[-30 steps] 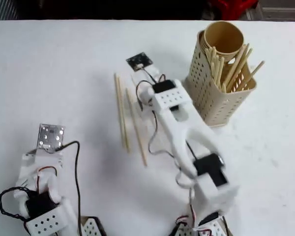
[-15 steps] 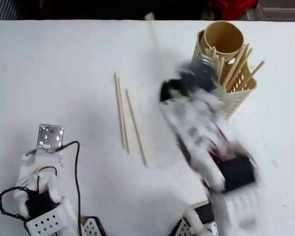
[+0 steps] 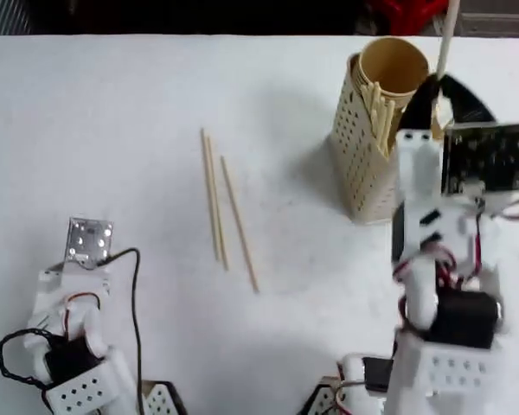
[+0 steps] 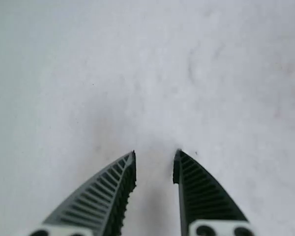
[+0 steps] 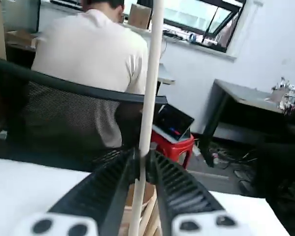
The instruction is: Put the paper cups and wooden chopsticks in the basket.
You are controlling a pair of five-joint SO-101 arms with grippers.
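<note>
A perforated beige basket (image 3: 356, 164) stands at the back right with stacked paper cups (image 3: 394, 62) and several wooden chopsticks (image 3: 381, 111) in it. My right gripper (image 3: 436, 85) is raised just right of the basket, shut on one chopstick (image 3: 445, 33) held upright; the right wrist view shows that chopstick (image 5: 150, 73) pinched at the gripper (image 5: 143, 157). Three more chopsticks (image 3: 214, 197) lie on the table left of the basket. My left gripper (image 4: 155, 155) is open over bare table at the front left (image 3: 88, 240).
The white table (image 3: 112, 104) has free room at its left and back. The right arm's body (image 3: 445, 285) stands close in front of the basket. The table's far edge runs just behind the basket.
The right arm swung from the chopsticks on the table over to the basket's right side, rising with one chopstick now held upright. The left arm kept still.
</note>
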